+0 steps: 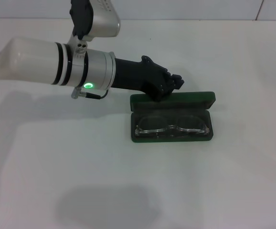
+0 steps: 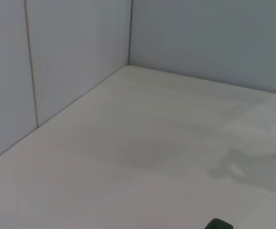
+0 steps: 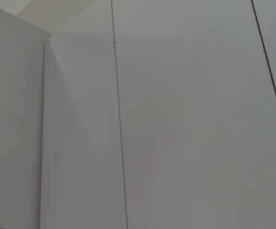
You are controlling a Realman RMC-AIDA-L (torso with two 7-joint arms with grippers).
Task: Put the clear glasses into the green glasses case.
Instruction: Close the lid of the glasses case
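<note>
1. Clear glasses (image 1: 172, 125) lie flat inside the base of the green glasses case (image 1: 172, 137), lenses side by side and well within its walls.
2. Case stands open on the white table (image 1: 128, 191), its lid (image 1: 195, 98) tipped up behind the base.
3. Left gripper (image 1: 170, 86) hovers over the lid's left end; whether its jaws are spread or pressed together cannot be told, though nothing hangs from them.
4. Right gripper is out of sight, its wrist camera facing only wall panels.
5. Placement looks done; at most, closing the lid may remain.
</note>
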